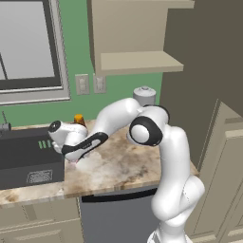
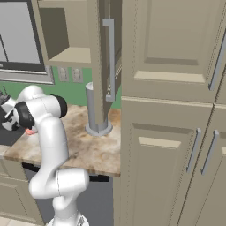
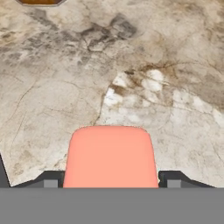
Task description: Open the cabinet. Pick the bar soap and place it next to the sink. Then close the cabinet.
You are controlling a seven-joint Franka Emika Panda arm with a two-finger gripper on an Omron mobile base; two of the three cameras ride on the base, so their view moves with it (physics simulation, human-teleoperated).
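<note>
Soap (image 3: 110, 155) clamped in tool (image 3: 109, 181), low over marbled worktop (image 3: 166, 87) beside dark sink (image 1: 28, 159). Cabinet (image 1: 137, 38) already open; release of soap and closing door (image 2: 106, 62) left, apparently.

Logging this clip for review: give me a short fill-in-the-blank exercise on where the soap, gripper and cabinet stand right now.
1. The bar soap sits between the two fingers of the ____.
2. The door of the cabinet is ____.
3. The gripper hangs over the marbled ____, beside the dark sink.
4. The shelf inside the cabinet is ____.

Missing words: gripper; open; counter; empty
</note>
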